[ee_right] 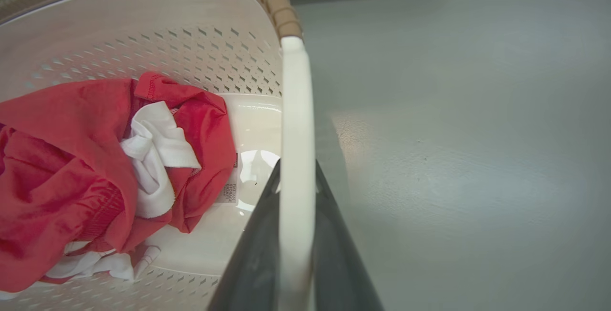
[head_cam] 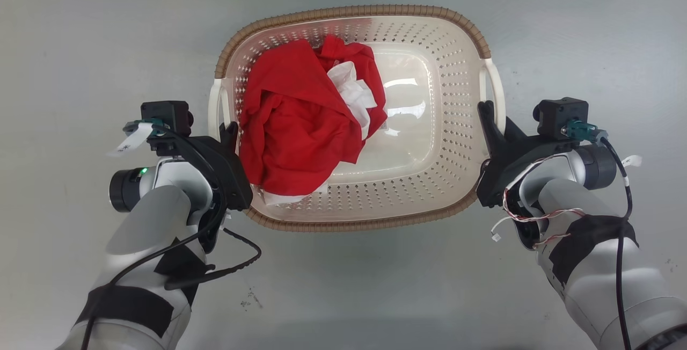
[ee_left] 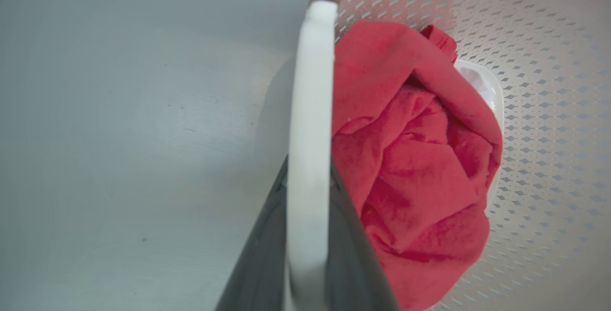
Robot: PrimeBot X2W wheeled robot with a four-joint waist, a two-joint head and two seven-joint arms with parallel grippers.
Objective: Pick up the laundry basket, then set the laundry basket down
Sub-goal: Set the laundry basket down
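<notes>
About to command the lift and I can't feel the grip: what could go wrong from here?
1. Each hand pinches only a thin white handle: the left hand on the left handle, the right hand on the right handle. If either slips, that side of the laundry basket could drop.
2. The red garment is heaped toward the left handle, so the load looks uneven and the basket may tip that way.

Grey floor (head_cam: 343, 296) beneath laundry basket (head_cam: 375, 11)
</notes>
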